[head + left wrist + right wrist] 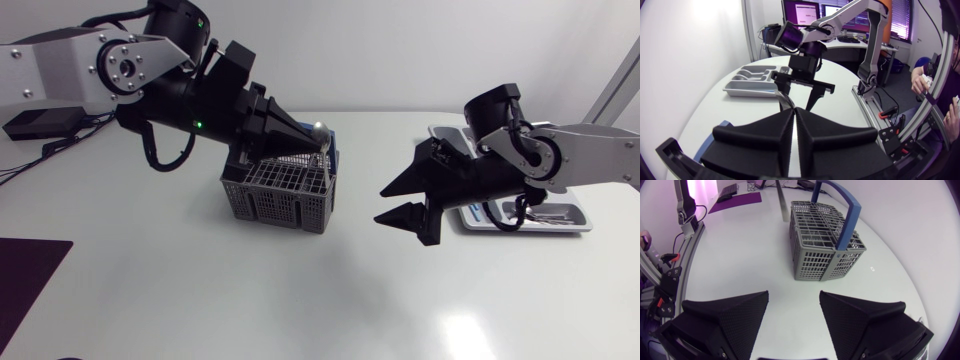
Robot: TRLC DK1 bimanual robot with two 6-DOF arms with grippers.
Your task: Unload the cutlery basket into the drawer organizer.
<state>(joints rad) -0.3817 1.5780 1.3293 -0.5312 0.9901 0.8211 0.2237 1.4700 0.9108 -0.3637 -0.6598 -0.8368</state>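
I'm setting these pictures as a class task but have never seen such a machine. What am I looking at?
A robot with two arms at a table. One picture looks down from above; the other two come from a camera on each wrist. On the table stand a grey, blue-handled cutlery basket and a drawer organizer with some cutlery in it. The left arm holds a metal utensil in shut jaws over the basket. The right arm has open, empty jaws, between basket and organizer.
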